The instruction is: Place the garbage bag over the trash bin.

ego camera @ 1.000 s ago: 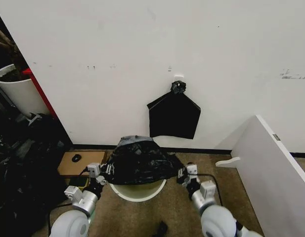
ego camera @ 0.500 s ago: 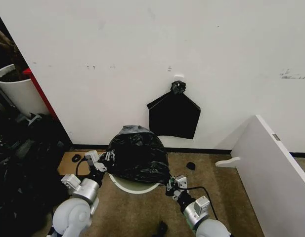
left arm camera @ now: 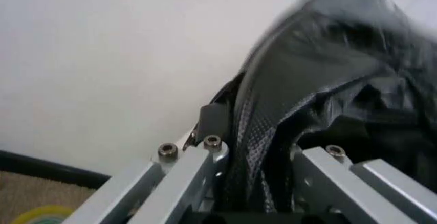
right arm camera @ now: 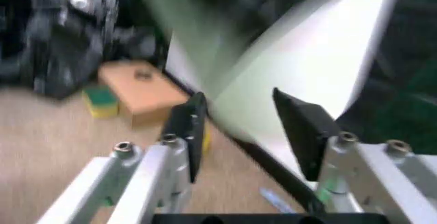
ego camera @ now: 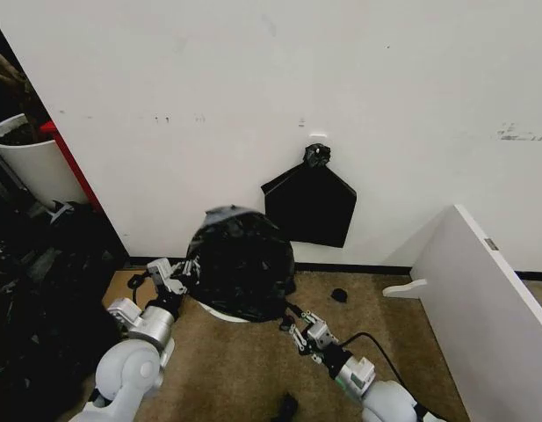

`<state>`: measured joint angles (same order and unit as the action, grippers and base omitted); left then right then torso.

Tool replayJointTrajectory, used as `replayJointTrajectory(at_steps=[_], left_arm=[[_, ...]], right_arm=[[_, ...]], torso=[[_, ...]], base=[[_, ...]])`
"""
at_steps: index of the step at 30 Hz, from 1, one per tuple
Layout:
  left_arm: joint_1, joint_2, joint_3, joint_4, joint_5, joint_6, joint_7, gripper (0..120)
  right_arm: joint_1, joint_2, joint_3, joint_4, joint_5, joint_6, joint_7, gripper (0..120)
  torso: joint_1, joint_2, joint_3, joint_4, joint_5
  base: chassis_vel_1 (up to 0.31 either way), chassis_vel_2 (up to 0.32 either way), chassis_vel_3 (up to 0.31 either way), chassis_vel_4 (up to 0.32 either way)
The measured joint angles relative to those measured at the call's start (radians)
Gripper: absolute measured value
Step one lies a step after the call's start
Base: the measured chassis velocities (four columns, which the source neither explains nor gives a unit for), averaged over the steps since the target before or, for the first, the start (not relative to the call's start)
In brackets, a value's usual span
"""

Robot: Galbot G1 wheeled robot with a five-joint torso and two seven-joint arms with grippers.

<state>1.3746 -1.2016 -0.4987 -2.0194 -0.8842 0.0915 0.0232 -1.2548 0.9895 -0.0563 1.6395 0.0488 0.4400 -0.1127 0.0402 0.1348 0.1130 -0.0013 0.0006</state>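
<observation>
The garbage bag [ego camera: 242, 264], black and glossy, is draped over the trash bin, of which a strip of white rim [ego camera: 220, 313] shows beneath it on the carpet by the wall. My left gripper [ego camera: 178, 271] is at the bag's left edge, shut on a fold of it; in the left wrist view the garbage bag [left arm camera: 341, 81] runs down between the left gripper's fingers [left arm camera: 263, 155]. My right gripper [ego camera: 292, 327] sits low at the bag's right lower edge. In the right wrist view the right gripper [right arm camera: 242, 127] is open, with the bin's white wall [right arm camera: 307, 65] just beyond its pads.
A flat matte black bag [ego camera: 310, 207] hangs on the wall behind. A white board [ego camera: 481, 299] leans at the right. At the left are a white cylinder with a red part [ego camera: 29, 158], a dark pile [ego camera: 42, 299] and a cardboard box [right arm camera: 136, 86]. A small black object [ego camera: 339, 295] lies on the carpet.
Bag and bin have shifted away from me toward the wall, and the bag now hides most of the rim. The right gripper swung left and low; the left followed the bag.
</observation>
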Motion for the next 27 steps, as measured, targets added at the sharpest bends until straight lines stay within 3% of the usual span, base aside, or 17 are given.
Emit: replayJointTrajectory(at_steps=[4, 11, 12, 13, 17, 20, 22, 27], left_arm=[[0.004, 0.003, -0.003, -0.021, -0.025, 0.014, -0.006, 3], [0.016, 0.003, 0.000, -0.049, -0.033, 0.028, -0.019, 3], [0.011, 0.001, -0.001, -0.041, -0.025, 0.021, -0.024, 3], [0.008, 0.001, -0.003, -0.035, -0.023, 0.015, -0.028, 3], [0.000, -0.002, -0.005, -0.019, -0.020, 0.000, -0.035, 3], [0.007, -0.011, -0.009, -0.009, -0.015, -0.010, -0.039, 3], [0.020, -0.019, -0.010, -0.009, -0.009, -0.015, -0.042, 3], [0.028, -0.031, -0.004, -0.003, 0.017, -0.029, -0.056, 3]], right_arm=[[0.028, 0.021, 0.021, -0.076, -0.153, 0.024, 0.060, 59], [0.040, 0.040, 0.022, -0.100, -0.195, 0.030, 0.106, 81], [0.023, 0.029, 0.022, -0.068, -0.199, -0.007, 0.148, 93], [0.008, 0.015, 0.025, -0.044, -0.199, -0.032, 0.171, 97], [-0.049, -0.041, 0.034, 0.035, -0.193, -0.061, 0.213, 100], [-0.080, -0.083, 0.040, 0.084, -0.252, 0.033, 0.213, 100], [-0.085, -0.105, 0.039, 0.112, -0.333, 0.086, 0.211, 100], [-0.123, -0.152, 0.038, 0.201, -0.399, 0.079, 0.254, 100]], torso=[[0.000, 0.000, 0.000, -0.0005, -0.0003], [0.000, 0.000, 0.000, -0.0003, 0.0000], [0.000, 0.000, 0.000, -0.0003, 0.0001], [0.000, 0.000, 0.000, -0.0002, 0.0001], [0.000, 0.000, 0.000, -0.0006, -0.0003], [0.000, 0.000, 0.000, -0.0009, -0.0002], [0.000, 0.000, 0.000, 0.0001, 0.0000], [0.000, 0.000, 0.000, -0.0006, 0.0001]], base=[[0.000, 0.000, 0.000, 0.000], [0.000, 0.000, 0.000, 0.000], [0.000, 0.000, 0.000, 0.000], [0.000, 0.000, 0.000, 0.000], [0.000, 0.000, 0.000, 0.000], [0.000, 0.000, 0.000, 0.000], [0.000, 0.000, 0.000, 0.000], [0.000, 0.000, 0.000, 0.000]])
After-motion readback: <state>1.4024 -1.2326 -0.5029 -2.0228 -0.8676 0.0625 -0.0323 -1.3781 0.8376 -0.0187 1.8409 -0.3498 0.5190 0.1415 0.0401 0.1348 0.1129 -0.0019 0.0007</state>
